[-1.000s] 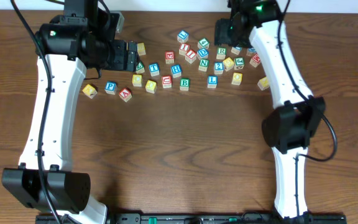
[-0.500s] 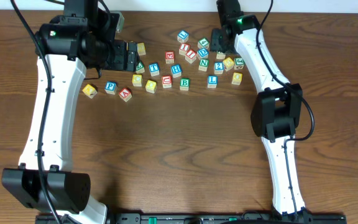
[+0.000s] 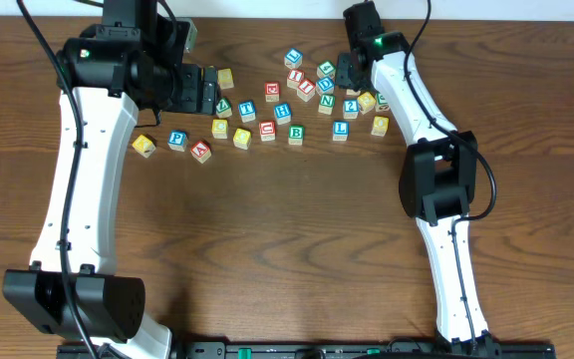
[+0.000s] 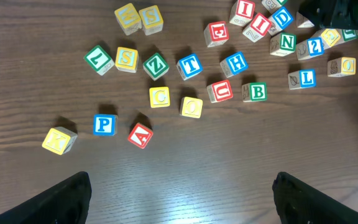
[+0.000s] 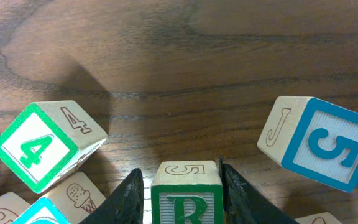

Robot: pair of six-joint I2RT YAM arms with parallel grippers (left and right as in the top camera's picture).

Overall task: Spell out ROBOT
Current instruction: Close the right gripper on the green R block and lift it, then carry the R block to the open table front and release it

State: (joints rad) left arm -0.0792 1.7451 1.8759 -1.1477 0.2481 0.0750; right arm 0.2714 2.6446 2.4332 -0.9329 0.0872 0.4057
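R [image 5: 186, 202] is straddled by our right end effector [image 5: 182, 183], clench unclear to us; our left end effector [image 4: 182, 180] hangs released, nothing spelled yet.

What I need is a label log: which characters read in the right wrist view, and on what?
"4" on the left cube.
"R" on the R cube between the right gripper's fingers; top-face character unclear.
"5", with "J" on the side, on the right cube.
Bottom-left cubes: cut off, unreadable.

Overhead top-down; left wrist high, shares B cube [image 3: 296, 132] [image 4: 257, 92]; right wrist close
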